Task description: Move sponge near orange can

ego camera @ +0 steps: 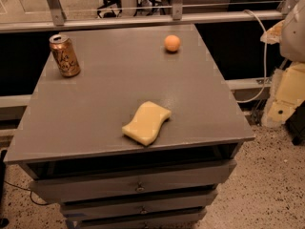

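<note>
1. The counter fills most of my view. It is a grey flat top, and all three loose things sit on it.
2. Under its front edge I see a stack of grey drawers, each with a small knob in the middle. They stand on a speckled floor.
3. A pale metal rail runs along behind the counter at 12 o'clock.
4. The claw hangs at 3 o'clock, out past the counter's right edge and beside it, touching nothing on the top. Its cream-yellow parts are cut off by the border of my view, so I cannot tell whether it is wide or narrow. I see nothing in its grip. A white cable loops down just to its left.
5. The sponge lies flat at about 5 o'clock from the counter's middle, close to the front edge. It is pale yellow with wavy edges, and its long side runs from 7 o'clock up to 1 o'clock. Nothing touches it.
6. The orange can stands upright near the far left corner, at 10 o'clock from the middle. From the sponge it lies toward 10 o'clock and well apart.
7. A small orange ball rests at 1 o'clock near the far edge, well apart from both the can and the sponge.
</note>
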Motion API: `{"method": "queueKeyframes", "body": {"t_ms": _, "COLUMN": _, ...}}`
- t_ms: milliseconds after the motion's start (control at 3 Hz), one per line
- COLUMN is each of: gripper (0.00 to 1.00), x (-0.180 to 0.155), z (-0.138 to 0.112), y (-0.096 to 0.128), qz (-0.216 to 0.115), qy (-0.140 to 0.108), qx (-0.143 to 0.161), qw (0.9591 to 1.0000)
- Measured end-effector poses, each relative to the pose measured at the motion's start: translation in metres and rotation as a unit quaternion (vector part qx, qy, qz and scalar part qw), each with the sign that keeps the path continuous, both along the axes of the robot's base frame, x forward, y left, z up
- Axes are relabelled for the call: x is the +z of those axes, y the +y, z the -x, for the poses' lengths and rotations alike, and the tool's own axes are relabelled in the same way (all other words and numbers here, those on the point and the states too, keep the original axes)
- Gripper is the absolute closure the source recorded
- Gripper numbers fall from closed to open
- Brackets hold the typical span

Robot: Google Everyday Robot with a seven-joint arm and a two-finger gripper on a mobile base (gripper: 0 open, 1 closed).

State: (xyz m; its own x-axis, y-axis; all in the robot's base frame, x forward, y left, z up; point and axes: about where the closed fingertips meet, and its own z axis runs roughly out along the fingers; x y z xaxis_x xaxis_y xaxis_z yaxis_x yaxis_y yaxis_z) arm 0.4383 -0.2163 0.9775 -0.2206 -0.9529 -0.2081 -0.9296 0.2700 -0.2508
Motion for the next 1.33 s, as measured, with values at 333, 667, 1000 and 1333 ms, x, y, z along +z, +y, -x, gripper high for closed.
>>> {"method": "queueKeyframes", "body": {"t_ms": 333, "gripper": 0.00, "x": 0.000, "z": 0.000, "y": 0.000, "qz": 0.000, "qy": 0.000, "qx": 0.000, "qw": 1.0000}}
{"method": "queueKeyframes", "body": {"t_ms": 667, "gripper": 0.00, "x": -0.004, "z": -0.003, "y": 0.005, "qz": -0.008, "qy": -0.003, "qx": 0.004, "qw": 1.0000}}
{"method": "queueKeyframes", "body": {"t_ms": 1000, "gripper": 0.00, "x": -0.023, "z": -0.013, "y": 0.030, "qz": -0.041, "qy": -0.005, "qx": 0.025, "qw": 0.9988}}
{"method": "queueKeyframes", "body": {"t_ms": 1333, "gripper": 0.00, "x": -0.062, "z": -0.033, "y": 0.082, "qz": -0.109, "qy": -0.001, "qx": 0.070, "qw": 0.9915}}
